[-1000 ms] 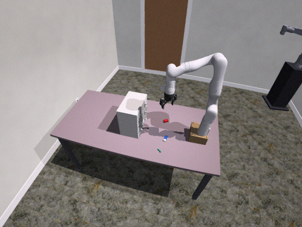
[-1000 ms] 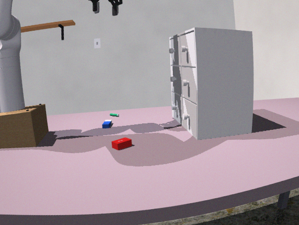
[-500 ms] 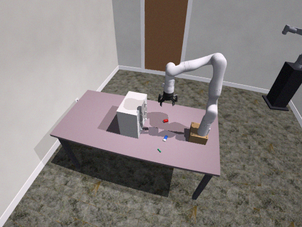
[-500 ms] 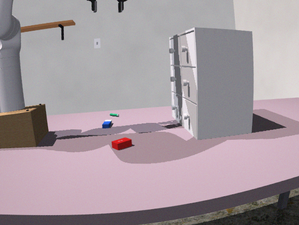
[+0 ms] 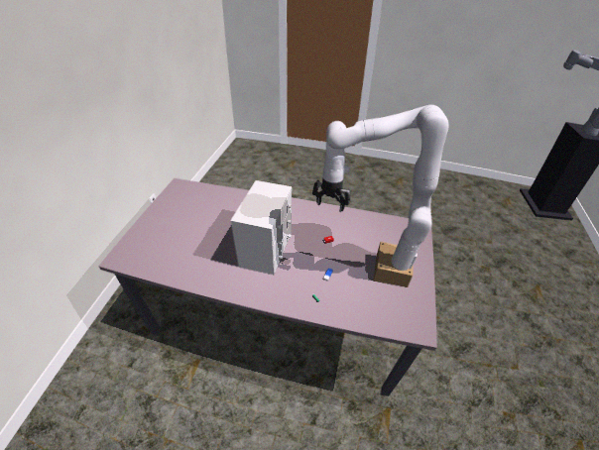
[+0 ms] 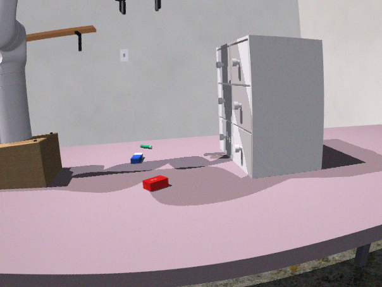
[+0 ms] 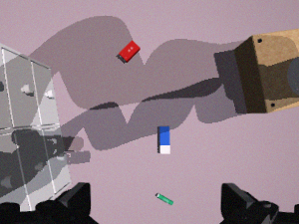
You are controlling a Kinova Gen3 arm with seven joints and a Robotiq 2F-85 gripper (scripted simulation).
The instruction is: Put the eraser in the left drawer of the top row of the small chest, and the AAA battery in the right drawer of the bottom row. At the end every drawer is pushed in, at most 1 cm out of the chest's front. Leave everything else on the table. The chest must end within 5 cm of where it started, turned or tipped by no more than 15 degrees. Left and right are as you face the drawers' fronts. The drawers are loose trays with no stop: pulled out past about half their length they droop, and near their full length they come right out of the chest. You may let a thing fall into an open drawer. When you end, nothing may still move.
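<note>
Colours on the pink table [image 5: 198, 258]

White chest [image 5: 255, 233], red block [image 6: 155, 183], blue and white eraser [image 6: 136, 157], green battery [image 6: 146, 146], brown base [image 5: 393, 270], black gripper [image 5: 331, 196].

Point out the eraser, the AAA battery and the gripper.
eraser [image 6: 136, 158]: exterior view, blue side.
AAA battery [image 6: 145, 146]: exterior view, middle of green body.
gripper [image 5: 331, 196]: top view, gap between open fingers.

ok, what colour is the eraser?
The eraser is blue with a white end; it shows best in the wrist view.
</note>
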